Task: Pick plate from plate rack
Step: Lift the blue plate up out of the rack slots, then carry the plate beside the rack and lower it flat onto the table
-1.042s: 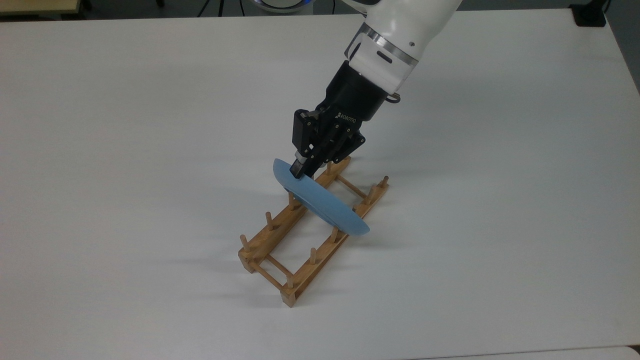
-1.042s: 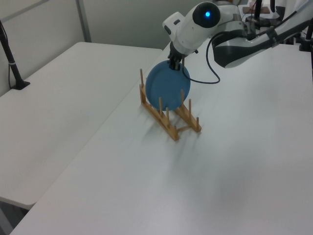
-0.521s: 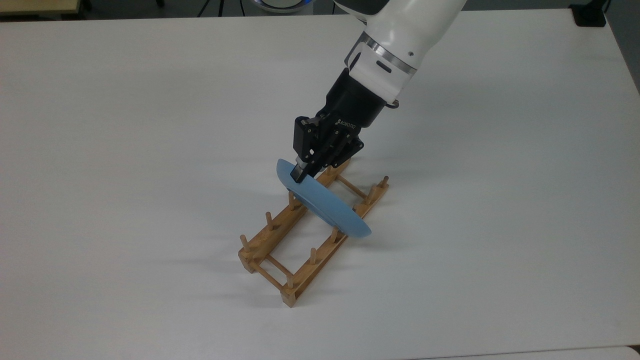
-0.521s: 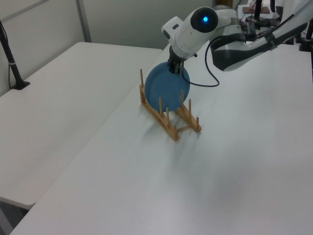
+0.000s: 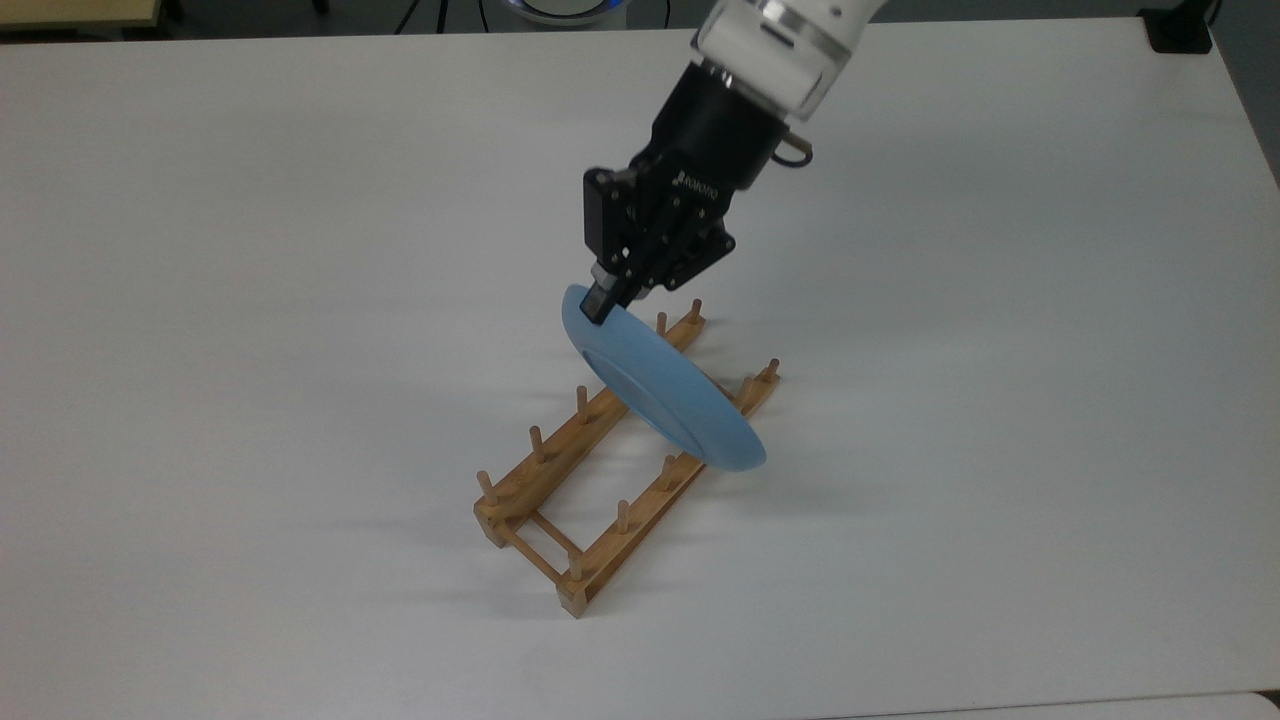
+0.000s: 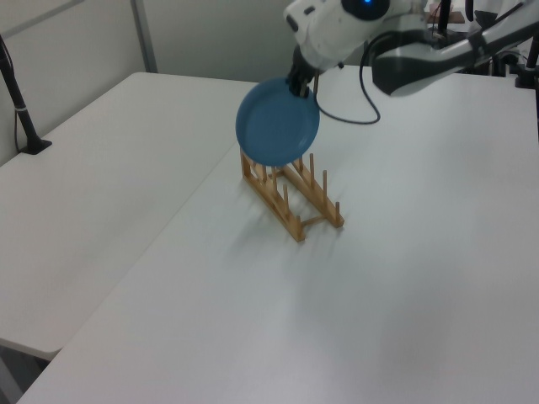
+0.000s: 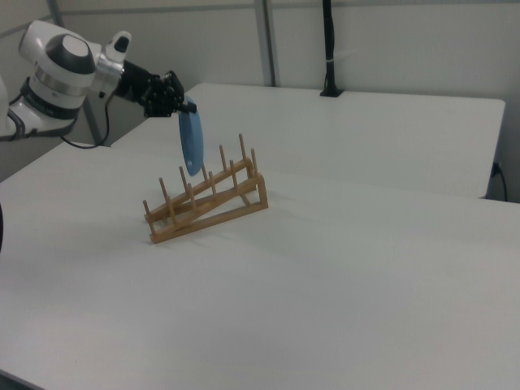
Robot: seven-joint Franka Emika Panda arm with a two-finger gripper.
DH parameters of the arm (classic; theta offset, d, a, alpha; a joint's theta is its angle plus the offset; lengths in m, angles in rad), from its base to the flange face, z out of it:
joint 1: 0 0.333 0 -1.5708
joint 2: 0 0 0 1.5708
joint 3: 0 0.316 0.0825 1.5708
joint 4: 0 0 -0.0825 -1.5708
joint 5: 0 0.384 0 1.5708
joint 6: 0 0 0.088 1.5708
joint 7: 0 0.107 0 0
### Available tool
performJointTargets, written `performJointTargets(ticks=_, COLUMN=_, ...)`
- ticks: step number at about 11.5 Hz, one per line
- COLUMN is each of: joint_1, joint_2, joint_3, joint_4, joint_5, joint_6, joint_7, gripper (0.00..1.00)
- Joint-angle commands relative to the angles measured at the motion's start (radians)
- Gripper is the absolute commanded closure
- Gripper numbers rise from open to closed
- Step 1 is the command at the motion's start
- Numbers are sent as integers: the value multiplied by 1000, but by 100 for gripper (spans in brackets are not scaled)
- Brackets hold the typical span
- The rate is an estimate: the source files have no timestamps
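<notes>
The plate [image 5: 665,390] is a plain, smooth, light-blue round with a shallow raised rim, and no marking can be read on it. It hangs on edge in the air, pinched at its upper rim by the gripper [image 5: 602,300], whose black fingers are clamped on that rim. In the left view the plate [image 6: 277,122] faces the camera as a full disc, with its lower edge in front of the peg tops; in the right view it [image 7: 191,141] shows nearly edge-on, above the middle of the rack and apparently clear of the pegs.

The gripper body carries white lettering that reads ROBOTIQ in the top view. Above it sits the arm [image 5: 775,30], a glossy white casing with a silver ring.

The rack [image 5: 620,460] is light wood: two parallel rails with upright round pegs, joined by thin crossbars. In the right view the rack [image 7: 207,203] slopes, its far end raised. None of its slots holds a plate.

Everything stands on a matte white table [image 5: 250,300] with wide bare surface on every side of the rack. A second white table [image 6: 101,168] adjoins it at the left view's left, with a narrow seam between. A black post [image 7: 328,49] stands at the far table edge in the right view.
</notes>
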Motion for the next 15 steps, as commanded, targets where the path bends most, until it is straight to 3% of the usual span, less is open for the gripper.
performJointTargets(ticks=1, joint_1=-39, joint_2=-72, joint_3=13, joint_4=-12, joint_5=-3, joint_6=10, joint_7=-3, gripper=93)
performJointTargets(ticks=3, joint_1=-76, joint_2=-98, joint_3=18, joint_4=-7, joint_5=79, joint_6=11, joint_7=16, gripper=93)
performJointTargets(ticks=4, joint_1=-99, joint_2=-107, joint_3=18, joint_4=-5, joint_5=176, joint_6=11, joint_7=18, gripper=93)
performJointTargets(ticks=6, joint_1=-181, joint_2=-161, joint_3=12, joint_4=-12, joint_5=519, joint_6=1, joint_7=-10, gripper=93)
performJointTargets(ticks=9, joint_1=-295, joint_2=-188, joint_3=-28, joint_4=-27, joint_5=910, joint_6=-149, joint_7=-151, gripper=93)
performJointTargets(ticks=11, joint_1=-378, joint_2=-160, joint_3=-75, joint_4=-45, joint_5=1025, joint_6=-292, joint_7=-275, gripper=93)
performJointTargets(ticks=13, joint_1=-479, joint_2=-79, joint_3=-106, joint_4=-70, joint_5=1118, joint_6=-309, joint_7=-434, gripper=93)
performJointTargets(ticks=14, joint_1=-489, joint_2=-34, joint_3=-146, joint_4=-70, joint_5=1126, joint_6=-311, joint_7=-505, gripper=92)
performJointTargets(ticks=15, joint_1=-513, joint_2=1, joint_3=-149, joint_4=-70, joint_5=1128, joint_6=-312, joint_7=-565, gripper=92)
